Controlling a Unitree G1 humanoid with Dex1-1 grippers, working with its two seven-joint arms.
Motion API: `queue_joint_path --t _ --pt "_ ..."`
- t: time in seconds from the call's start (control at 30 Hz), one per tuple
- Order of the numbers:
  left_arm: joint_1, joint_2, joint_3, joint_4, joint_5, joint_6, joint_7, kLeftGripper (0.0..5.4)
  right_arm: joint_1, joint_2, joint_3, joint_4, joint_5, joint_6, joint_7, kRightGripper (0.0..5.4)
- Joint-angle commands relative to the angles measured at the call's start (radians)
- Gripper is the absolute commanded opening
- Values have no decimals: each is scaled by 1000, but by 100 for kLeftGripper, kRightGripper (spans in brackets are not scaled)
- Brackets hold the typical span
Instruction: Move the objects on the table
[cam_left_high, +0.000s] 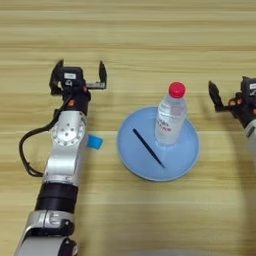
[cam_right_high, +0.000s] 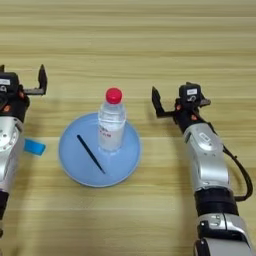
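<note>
— Standing upright on the blue plate (cam_left_high: 187, 150), toward its right rim, is the water bottle (cam_left_high: 171, 120); do you see its red cap (cam_left_high: 176, 89)?

— Yes. And the black stick (cam_left_high: 148, 147) lies flat on the same plate, slanting from upper left to lower right, just left of the bottle's base.

— Where does the plate sit?

— Around the middle of the table (cam_left_high: 150, 40), between the two arms.

— And the left gripper (cam_left_high: 78, 77)?

— It hovers well left of the plate, fingers spread apart, nothing between them. A small blue piece (cam_left_high: 94, 142) lies on the wood beside that forearm.

— The right gripper (cam_right_high: 177, 102)?

— It is right of the bottle, near it but apart, its fingers also spread and holding nothing.
</note>
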Motion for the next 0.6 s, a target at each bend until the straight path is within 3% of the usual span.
queue_joint_path --t 0.03,0.2,0.33,0.6 --pt "29 -25 -47 -117 -16 54 -34 540 6 5 7 -17 -8 19 -10 537" --pt "50 -47 -102 -259 -50 118 -88 540 7 8 10 -20 -11 19 -13 537" --pt "70 -67 -183 -357 -81 185 -146 540 6 10 13 -21 -13 19 -16 537" --pt "103 -64 -292 -434 -77 226 -209 540 8 13 19 -25 -15 19 -20 537"
